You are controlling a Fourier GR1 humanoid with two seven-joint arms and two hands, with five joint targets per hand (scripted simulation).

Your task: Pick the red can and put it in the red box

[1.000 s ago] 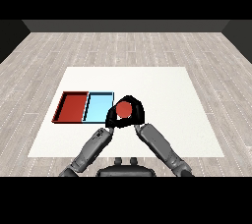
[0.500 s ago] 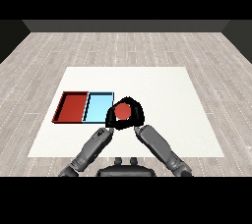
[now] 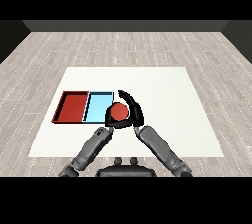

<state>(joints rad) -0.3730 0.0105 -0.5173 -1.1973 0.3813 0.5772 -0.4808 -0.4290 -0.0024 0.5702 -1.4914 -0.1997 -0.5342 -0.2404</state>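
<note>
Two grey forearms, smooth rounded casings w/ a darker grey segment toward each elbow. Each ends in a black hand: left hand (image 3: 111, 118), right hand (image 3: 135, 115). Fingers (image 3: 129, 98) black, slim, same matte finish; behind them, darker wrists.

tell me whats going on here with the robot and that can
The robot's left hand is curled round a red can and holds it at the right edge of the light blue tray. The right hand is close against the can's other side. The red tray, further left, has no can in it yet.
</note>
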